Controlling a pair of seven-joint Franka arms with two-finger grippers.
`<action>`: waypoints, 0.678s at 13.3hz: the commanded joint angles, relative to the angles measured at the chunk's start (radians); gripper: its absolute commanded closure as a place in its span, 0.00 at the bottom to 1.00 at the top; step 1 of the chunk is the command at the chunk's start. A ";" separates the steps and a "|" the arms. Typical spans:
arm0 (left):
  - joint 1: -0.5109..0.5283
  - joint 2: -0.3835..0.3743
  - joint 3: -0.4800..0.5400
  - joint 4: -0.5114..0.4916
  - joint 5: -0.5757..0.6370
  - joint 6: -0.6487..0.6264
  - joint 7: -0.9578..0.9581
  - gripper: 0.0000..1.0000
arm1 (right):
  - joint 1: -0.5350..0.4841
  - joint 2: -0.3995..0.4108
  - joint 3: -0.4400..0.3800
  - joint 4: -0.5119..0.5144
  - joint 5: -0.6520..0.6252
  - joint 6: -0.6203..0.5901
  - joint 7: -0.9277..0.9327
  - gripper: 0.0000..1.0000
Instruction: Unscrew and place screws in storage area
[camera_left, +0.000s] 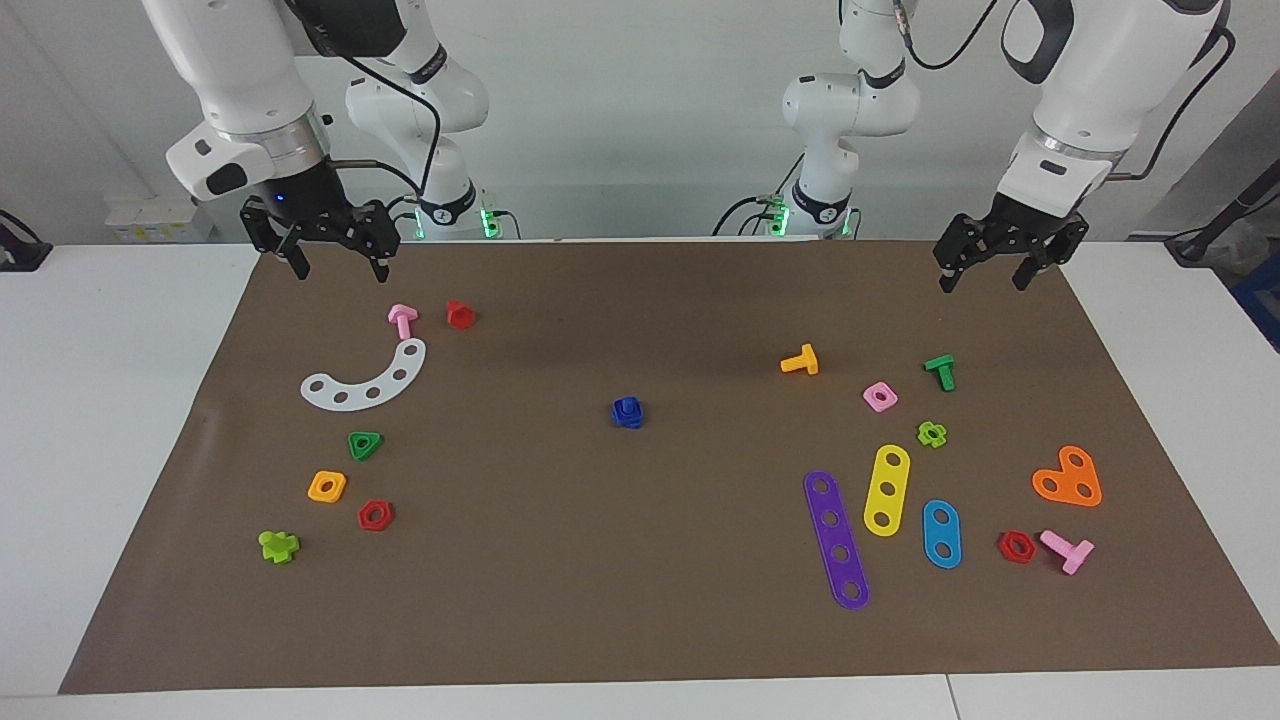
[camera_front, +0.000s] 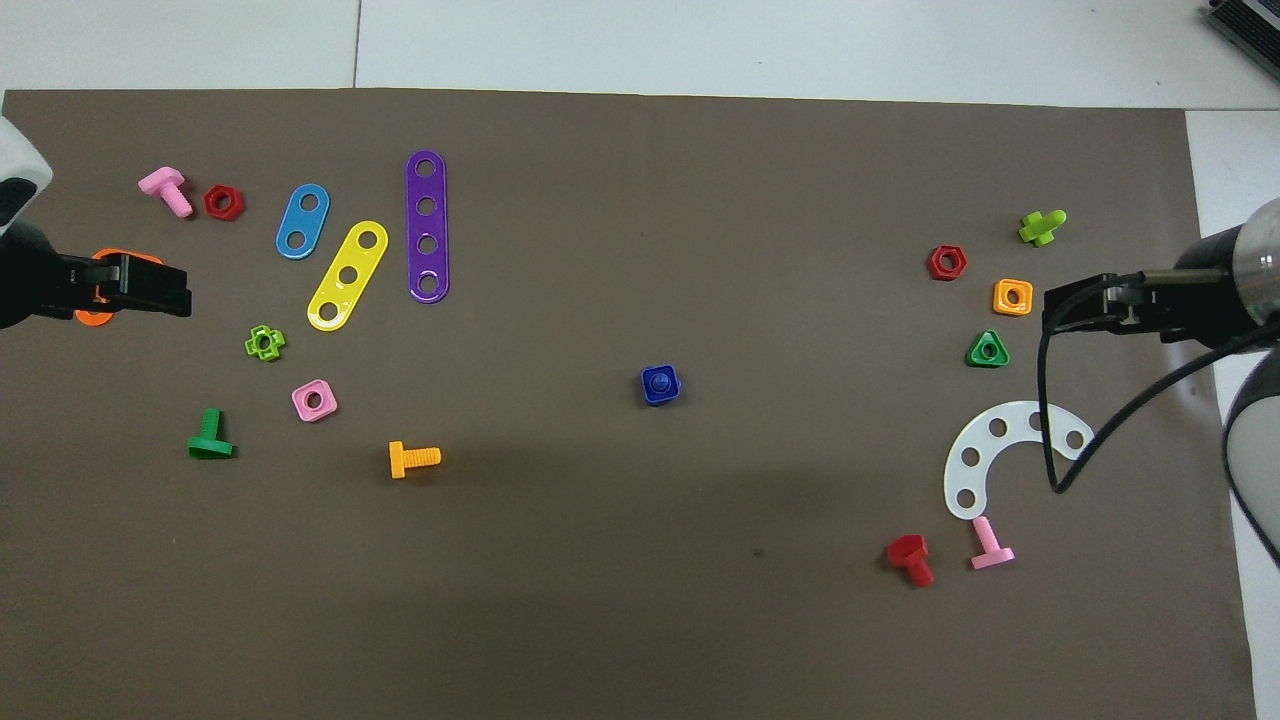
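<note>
Brown mat (camera_left: 640, 600) — blue screw (camera_left: 628, 411) mid-table; left hand (camera_left: 983, 272) and right hand (camera_left: 340, 258) raised, released.

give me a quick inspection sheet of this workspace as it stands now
surface: brown paper mat on a white table
job's things: blue screw sits in a blue square nut mid-mat, not yet removed; storage area around the white curved strip, toward the right arm's end
clutter: purple strip, yellow strip, blue strip, orange heart plate toward the left arm's end; loose nuts and T-screws at both ends
grippers: left gripper and right gripper open, waiting over the mat's left and right ends
cables: black cable hangs over the white curved strip
surroundings: other robot arms behind the table
</note>
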 joint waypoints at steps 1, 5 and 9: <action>0.004 -0.028 0.003 -0.045 -0.015 0.019 0.016 0.00 | -0.004 -0.007 -0.004 -0.007 0.023 -0.012 -0.029 0.00; -0.028 -0.051 -0.010 -0.107 -0.015 0.056 0.093 0.00 | -0.004 -0.007 -0.004 -0.007 0.023 -0.012 -0.029 0.00; -0.161 -0.010 -0.014 -0.151 -0.070 0.158 -0.043 0.00 | -0.004 -0.005 -0.004 -0.007 0.023 -0.012 -0.029 0.00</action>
